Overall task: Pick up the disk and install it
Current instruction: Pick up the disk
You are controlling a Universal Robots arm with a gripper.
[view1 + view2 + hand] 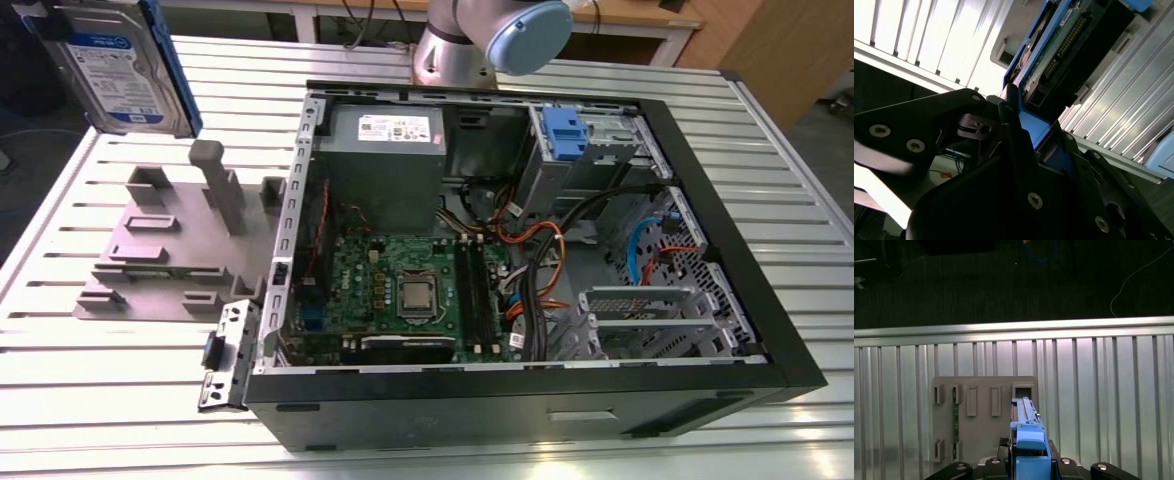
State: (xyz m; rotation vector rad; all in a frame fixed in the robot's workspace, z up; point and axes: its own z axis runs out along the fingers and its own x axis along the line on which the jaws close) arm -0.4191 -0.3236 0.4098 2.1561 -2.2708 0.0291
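Observation:
The disk (123,62), a silver hard drive with a white-and-blue label in a blue carrier bracket, hangs upright above the table at the exterior view's far upper left, over the grey holder (160,250). In the second wrist view the disk (1069,40) shows its circuit-board side, and my gripper (1036,132) is shut on its blue bracket. The first wrist view shows the disk (1026,422) edge-on, rising from my gripper (1029,463), with the grey holder (984,415) on the table beyond it.
An open computer case (747,330) lies on the slatted metal table (107,400), with the motherboard, cables and power supply exposed. A drive bay with a blue carrier (566,135) sits at its far corner. The arm's base (487,40) stands behind the case.

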